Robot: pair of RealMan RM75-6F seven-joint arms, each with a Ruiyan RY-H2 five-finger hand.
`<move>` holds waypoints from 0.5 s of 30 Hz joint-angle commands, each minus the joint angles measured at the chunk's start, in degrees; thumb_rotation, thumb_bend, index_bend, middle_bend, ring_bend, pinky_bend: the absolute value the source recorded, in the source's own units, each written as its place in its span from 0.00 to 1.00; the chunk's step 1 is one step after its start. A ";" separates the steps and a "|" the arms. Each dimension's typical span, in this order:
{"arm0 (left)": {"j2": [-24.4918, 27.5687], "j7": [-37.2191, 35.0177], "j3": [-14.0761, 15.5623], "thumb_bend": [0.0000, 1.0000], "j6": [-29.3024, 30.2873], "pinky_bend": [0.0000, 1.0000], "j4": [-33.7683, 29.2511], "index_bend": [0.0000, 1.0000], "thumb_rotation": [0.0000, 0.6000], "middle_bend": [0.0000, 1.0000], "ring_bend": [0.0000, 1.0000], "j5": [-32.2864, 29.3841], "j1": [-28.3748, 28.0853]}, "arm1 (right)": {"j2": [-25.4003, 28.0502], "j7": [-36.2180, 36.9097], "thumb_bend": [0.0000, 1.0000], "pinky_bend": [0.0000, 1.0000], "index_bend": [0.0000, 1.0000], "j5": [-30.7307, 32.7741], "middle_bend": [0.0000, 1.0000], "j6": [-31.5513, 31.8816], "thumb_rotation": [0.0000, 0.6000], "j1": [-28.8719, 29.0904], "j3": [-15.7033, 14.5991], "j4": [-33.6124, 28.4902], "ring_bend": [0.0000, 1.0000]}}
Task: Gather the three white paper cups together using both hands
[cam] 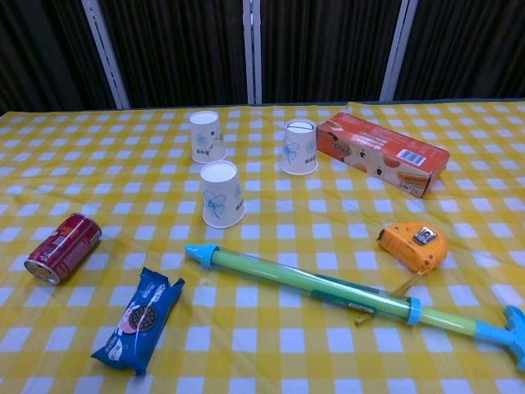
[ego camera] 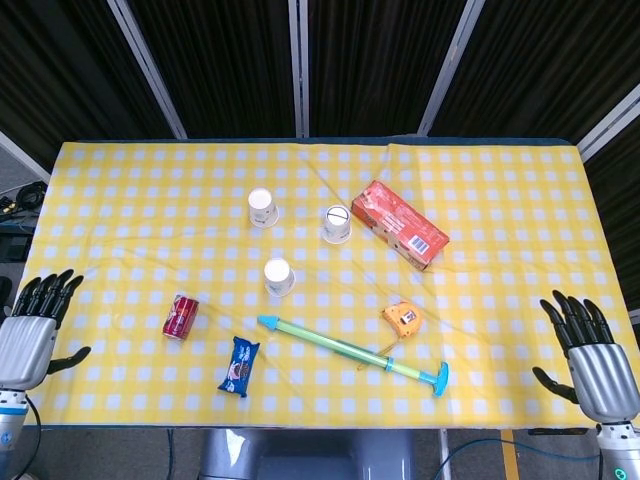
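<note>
Three white paper cups stand upside down on the yellow checked tablecloth. One cup (ego camera: 262,208) (cam: 207,136) is at the back left, a second cup (ego camera: 337,222) (cam: 299,148) is to its right beside the orange box, and a third cup (ego camera: 279,277) (cam: 221,194) stands nearer the front. My left hand (ego camera: 28,332) hovers at the table's left front corner, fingers spread, holding nothing. My right hand (ego camera: 592,358) hovers at the right front corner, also spread and empty. Both hands are far from the cups and show only in the head view.
An orange box (ego camera: 400,225) lies right of the cups. A red can (ego camera: 181,317), a blue biscuit packet (ego camera: 239,365), a green and blue water pump toy (ego camera: 350,352) and an orange tape measure (ego camera: 403,319) lie across the front half of the table.
</note>
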 commanded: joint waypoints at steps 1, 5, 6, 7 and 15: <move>0.91 1.28 -1.69 0.13 -2.54 0.00 -1.61 0.00 1.00 0.00 0.00 -0.96 -2.42 | 0.05 0.80 0.06 0.00 0.02 0.51 0.00 -0.34 1.00 0.20 0.25 0.36 0.00; 1.97 2.59 -5.23 0.17 -7.82 0.00 -4.03 0.00 1.00 0.00 0.00 -4.44 -6.97 | 0.24 2.22 0.06 0.00 0.02 1.58 0.00 -0.83 1.00 0.39 0.70 0.73 0.00; 2.01 3.17 -6.29 0.18 -9.42 0.00 -4.32 0.00 1.00 0.00 0.00 -5.55 -8.39 | 0.33 2.69 0.06 0.00 0.02 2.00 0.00 -0.90 1.00 0.41 0.90 0.81 0.00; 1.87 4.10 -7.66 0.18 -11.66 0.00 -4.54 0.01 1.00 0.00 0.00 -7.48 -10.26 | 0.46 3.34 0.06 0.00 0.02 2.50 0.00 -1.05 1.00 0.46 1.13 0.95 0.00; -1.69 11.81 -14.57 0.22 -26.07 0.00 -1.64 0.03 1.00 0.00 0.00 -21.10 -23.10 | 1.01 6.76 0.06 0.00 0.03 5.48 0.00 -2.54 1.00 0.89 2.38 2.12 0.00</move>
